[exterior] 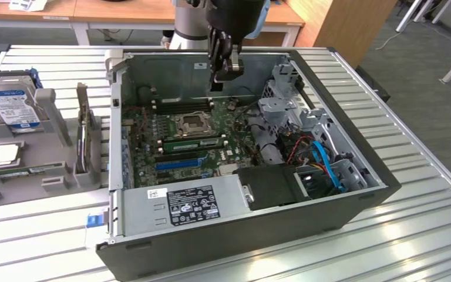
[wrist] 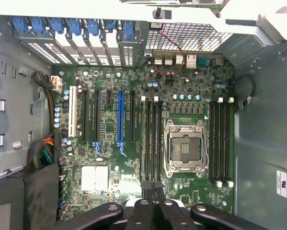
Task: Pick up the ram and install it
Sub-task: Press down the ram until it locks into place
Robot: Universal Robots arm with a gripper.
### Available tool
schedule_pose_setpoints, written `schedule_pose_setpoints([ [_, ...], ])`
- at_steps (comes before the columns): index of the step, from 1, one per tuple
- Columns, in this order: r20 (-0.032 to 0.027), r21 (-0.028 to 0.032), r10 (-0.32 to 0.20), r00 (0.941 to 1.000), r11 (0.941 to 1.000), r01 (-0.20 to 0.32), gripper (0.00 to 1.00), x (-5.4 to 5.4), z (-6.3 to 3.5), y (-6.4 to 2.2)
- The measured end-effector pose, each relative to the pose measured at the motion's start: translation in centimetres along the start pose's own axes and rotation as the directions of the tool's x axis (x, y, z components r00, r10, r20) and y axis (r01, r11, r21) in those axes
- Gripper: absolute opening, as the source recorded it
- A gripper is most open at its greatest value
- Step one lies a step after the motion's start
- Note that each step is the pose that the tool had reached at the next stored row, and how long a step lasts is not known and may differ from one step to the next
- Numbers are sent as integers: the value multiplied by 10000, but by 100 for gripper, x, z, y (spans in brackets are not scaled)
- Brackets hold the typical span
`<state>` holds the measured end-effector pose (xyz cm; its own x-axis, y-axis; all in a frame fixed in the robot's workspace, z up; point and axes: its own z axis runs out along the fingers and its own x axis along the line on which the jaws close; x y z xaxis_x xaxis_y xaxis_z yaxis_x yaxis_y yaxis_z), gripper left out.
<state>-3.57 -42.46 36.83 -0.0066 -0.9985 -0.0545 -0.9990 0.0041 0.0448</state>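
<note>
The ram (exterior: 188, 143) is a slim green stick standing edge-up in a memory slot next to the open processor socket (exterior: 190, 124), inside the opened computer case (exterior: 351, 194). My gripper (exterior: 220, 81) hangs over the back part of the motherboard, well above the stick and apart from it. Its dark fingers are pressed together with nothing between them. In the wrist view my gripper (wrist: 152, 186) looks straight down at the board, its shut tips over the end of the slot bank (wrist: 151, 139) beside the socket (wrist: 185, 148).
A grey holder (exterior: 53, 117) at the exterior view's left carries a blue-and-silver hard drive (exterior: 10, 106), a square silver processor (exterior: 4, 154) and an upright card (exterior: 84, 138). The case walls, power supply (exterior: 190, 202) and drive cage (exterior: 288, 111) crowd the motherboard.
</note>
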Motion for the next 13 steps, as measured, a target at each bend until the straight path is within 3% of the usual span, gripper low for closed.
schedule_pose_setpoints([
  [6, -1, -1, -1, 10000, 10000, 1, 10, 0, -1, -12],
  [13, -1, -1, -1, 10000, 10000, 1, 10, -1, -6, -121],
])
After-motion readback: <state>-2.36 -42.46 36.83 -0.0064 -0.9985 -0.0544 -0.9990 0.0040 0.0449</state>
